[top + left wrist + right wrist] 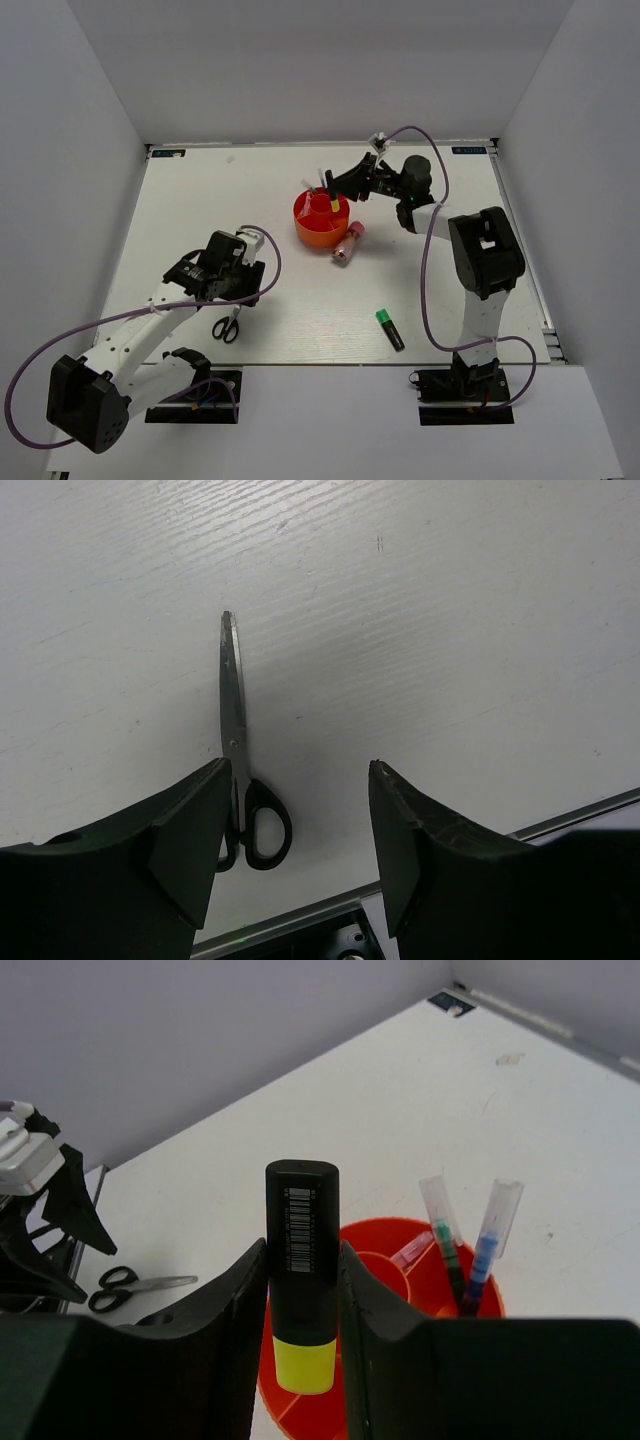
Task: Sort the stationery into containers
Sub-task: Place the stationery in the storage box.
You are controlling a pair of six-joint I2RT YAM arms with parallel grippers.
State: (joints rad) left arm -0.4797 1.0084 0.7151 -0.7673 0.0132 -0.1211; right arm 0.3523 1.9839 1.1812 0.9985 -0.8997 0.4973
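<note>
While right gripper (300,1260) clamps yellow highlighter (302,1215) above orange tub (385,1240), left gripper (295,770) hangs open over scissors (233,720), well apart from tub.

No word, brand or number can be read anywhere. The clearest printed mark is a barcode (301,1228) on the black body of the yellow highlighter (303,1360). Its pale bars show plainly, but the line of tiny characters beside them is too small to make out. On the far edge of the table (250,195) sit two small blue labels, the left sticker (170,154) and the right sticker (472,150), both with blurred print. A corner sticker (449,1002) in the right wrist view is equally illegible.
</note>
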